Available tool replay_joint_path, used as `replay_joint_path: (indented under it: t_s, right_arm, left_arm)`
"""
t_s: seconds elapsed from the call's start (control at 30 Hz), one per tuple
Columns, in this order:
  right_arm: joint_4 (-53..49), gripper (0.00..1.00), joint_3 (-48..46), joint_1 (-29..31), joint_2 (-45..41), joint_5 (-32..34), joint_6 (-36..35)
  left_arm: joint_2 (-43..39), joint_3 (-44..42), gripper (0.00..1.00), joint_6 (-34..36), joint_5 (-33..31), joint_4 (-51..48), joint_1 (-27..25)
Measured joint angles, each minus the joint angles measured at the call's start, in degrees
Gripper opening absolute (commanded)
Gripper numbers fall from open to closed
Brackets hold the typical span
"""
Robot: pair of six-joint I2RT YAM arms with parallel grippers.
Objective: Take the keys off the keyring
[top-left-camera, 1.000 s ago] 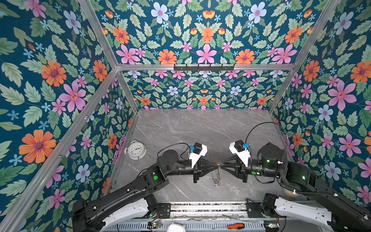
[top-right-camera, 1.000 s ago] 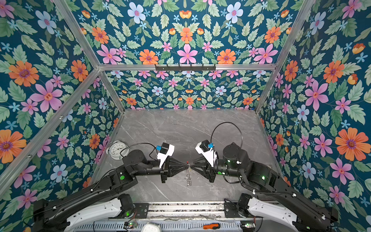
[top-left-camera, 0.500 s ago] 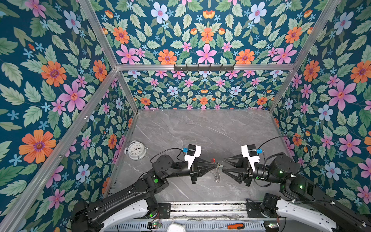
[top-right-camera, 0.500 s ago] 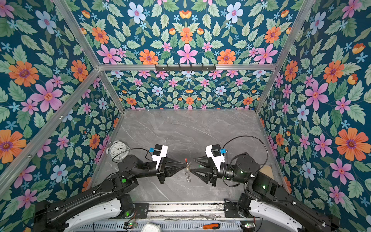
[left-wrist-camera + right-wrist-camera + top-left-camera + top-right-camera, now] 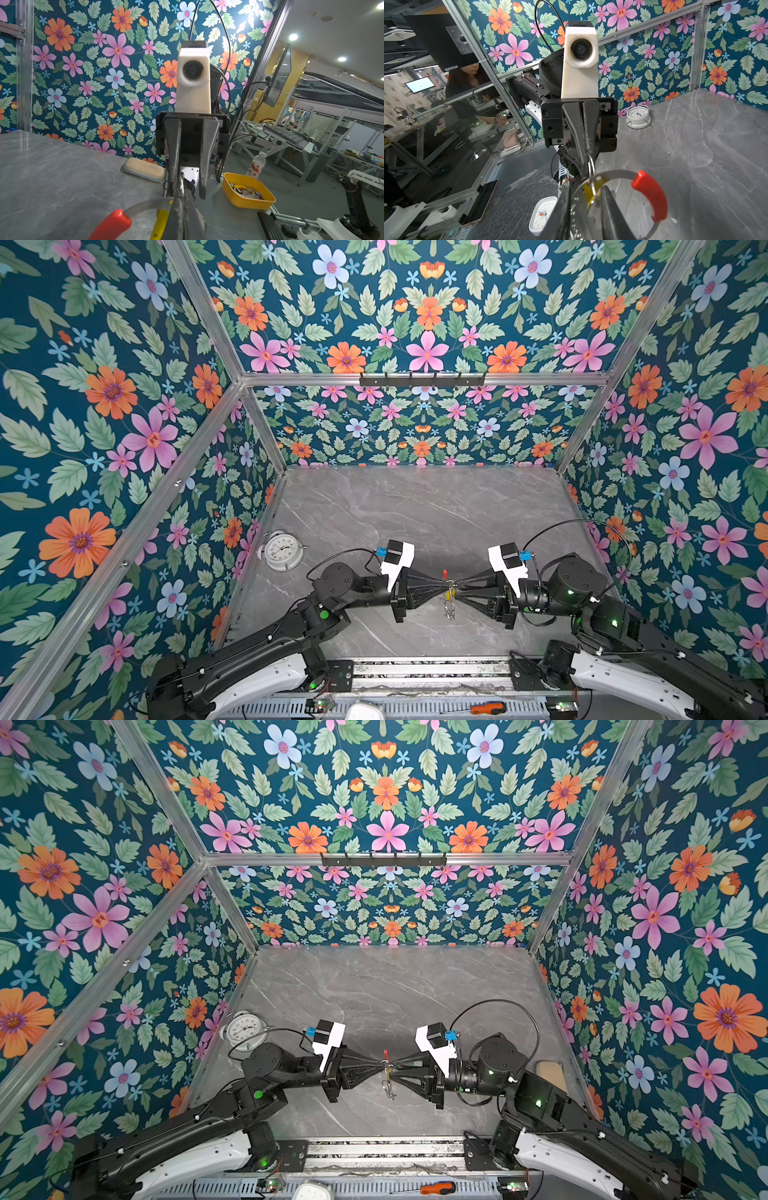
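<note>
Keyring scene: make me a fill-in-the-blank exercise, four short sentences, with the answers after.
The keyring has one section coloured ____.
The plastic key head on it is ____.
The left gripper is ____ on the keyring.
In both top views the round alarm clock stands on the ____ side of the table.
Missing words: red; yellow; shut; left.

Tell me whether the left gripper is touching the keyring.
Touching. In the left wrist view the left gripper, shut, clamps the keyring on its silver band.
</note>
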Motion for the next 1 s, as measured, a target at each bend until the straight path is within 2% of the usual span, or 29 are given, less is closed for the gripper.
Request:
replay_joint_path:
  t_s: [0.13,0.33,0.57,1.0]
  right_arm:
    - [-0.07,0.19,-0.28,0.00,-0.33,0.02,0.00]
    - [-0.07,0.16,-0.24,0.00,0.09,0.00,0.00]
    - [-0.15,0.00,0.15,-0.02,0.55,-0.13,-0.02]
    - [-0.13,0.00,-0.72,0.00,0.87,-0.24,0.00]
  left_arm:
    - [-0.20,-0.04,0.00,-0.20,0.15,0.90,0.00]
    - [0.48,-0.09,0.00,-1.09,0.70,1.75,0.00]
    - [0.44,-0.24,0.00,-1.49,1.01,2.58,0.02]
    - [0.13,-2.34,0.00,-2.60,0.55,6.19,0.02]
